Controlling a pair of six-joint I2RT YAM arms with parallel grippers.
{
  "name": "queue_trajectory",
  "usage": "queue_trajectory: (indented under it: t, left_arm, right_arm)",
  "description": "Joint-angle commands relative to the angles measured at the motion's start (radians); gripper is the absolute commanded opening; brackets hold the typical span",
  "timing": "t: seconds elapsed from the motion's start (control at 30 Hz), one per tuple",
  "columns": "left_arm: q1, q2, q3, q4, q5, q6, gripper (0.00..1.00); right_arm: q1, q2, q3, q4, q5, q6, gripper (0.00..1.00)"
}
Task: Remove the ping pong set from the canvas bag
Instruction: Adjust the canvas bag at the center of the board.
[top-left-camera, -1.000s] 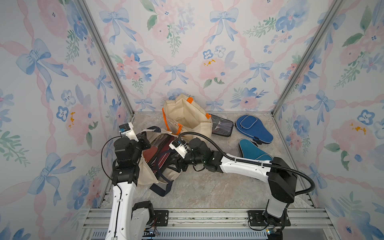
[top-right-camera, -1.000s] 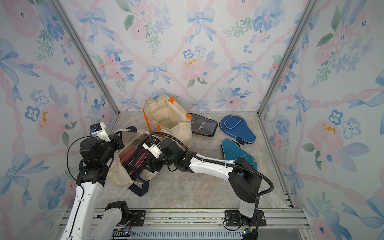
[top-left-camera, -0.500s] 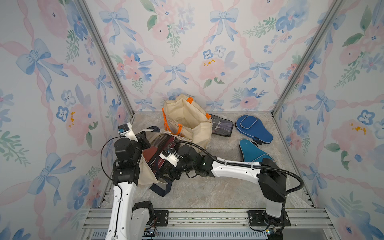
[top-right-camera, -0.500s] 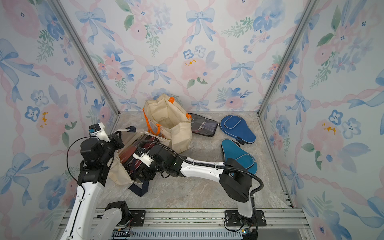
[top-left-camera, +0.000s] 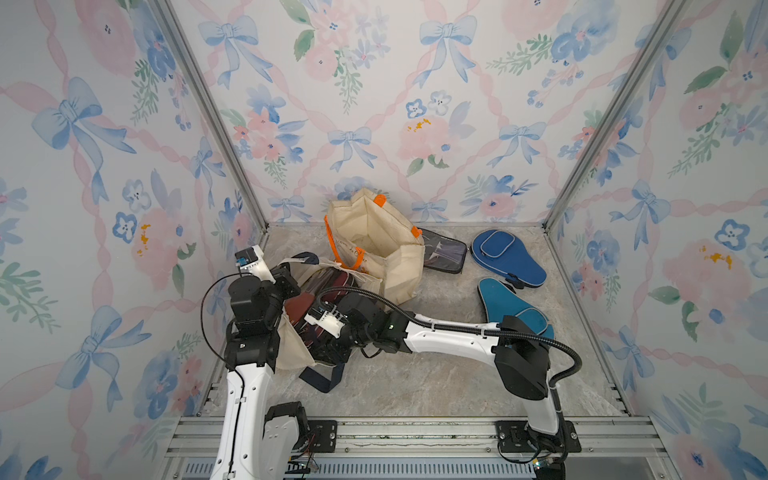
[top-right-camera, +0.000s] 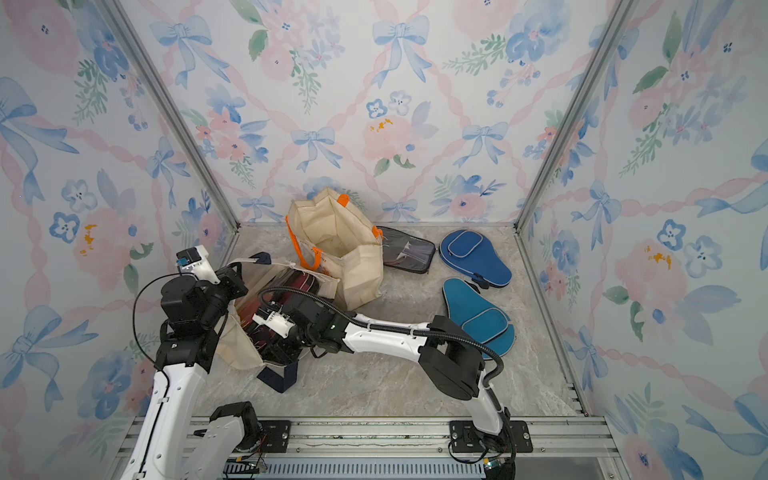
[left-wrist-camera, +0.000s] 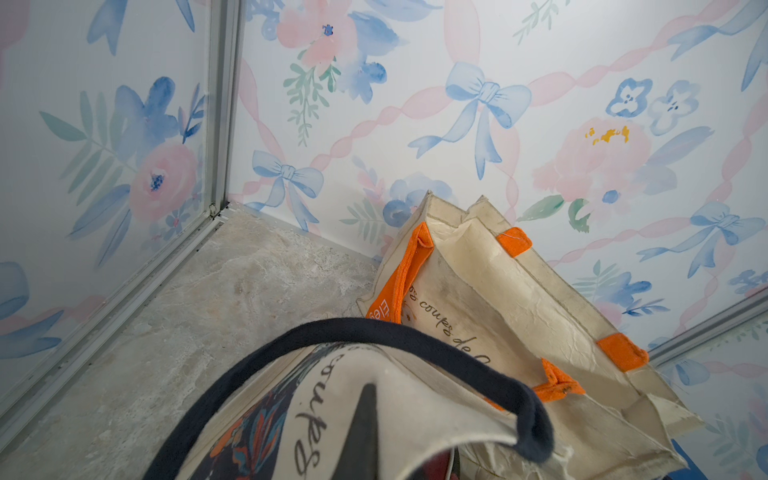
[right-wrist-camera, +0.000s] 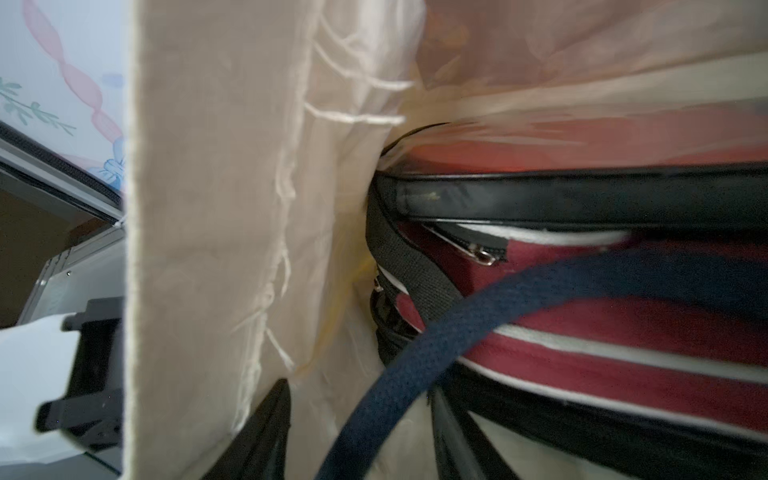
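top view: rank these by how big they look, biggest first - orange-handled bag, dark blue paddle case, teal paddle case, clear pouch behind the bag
1. orange-handled bag
2. dark blue paddle case and teal paddle case: about alike; the right arm covers part of the teal one
3. clear pouch, partly hidden by the bag

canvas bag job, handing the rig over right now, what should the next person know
Left gripper: shut on the navy-handled bag, at its rim.
Right gripper: in that bag's mouth, at the navy handle; grip unclear.
Out on the table: blue case, teal case, black case; orange-handled bag stands beside them.
Done: bag opened, reach made.
Left: grip the red case, pull it out, set it down.
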Motion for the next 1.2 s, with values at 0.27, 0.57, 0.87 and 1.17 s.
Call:
queue_trajectory:
  t: [0.27, 0.57, 0.87, 1.17]
  left_arm:
    - [-0.004, -0.013, 0.080, 0.091, -0.108, -0.018, 0.00]
    - [-0.003, 0.005, 0.103, 0.055, -0.149, -0.028, 0.00]
    - [0.013, 0.034, 0.116, 0.053, -0.136, -0.057, 0.00]
    - [0.038, 0.060, 0.125, 0.053, -0.120, -0.077, 0.00]
  right_arm:
    - [0.012, -0.004, 0.032, 0.015, 0.012, 0.026, 0.17]
    - [-0.002, -0.205, -0.178, 0.207, 0.143, 0.060, 0.03]
    - [-0.008, -0.394, -0.489, 0.396, 0.380, 0.093, 0.06]
    - [-0.005, -0.625, -0.857, 0.513, 0.600, 0.133, 0.69]
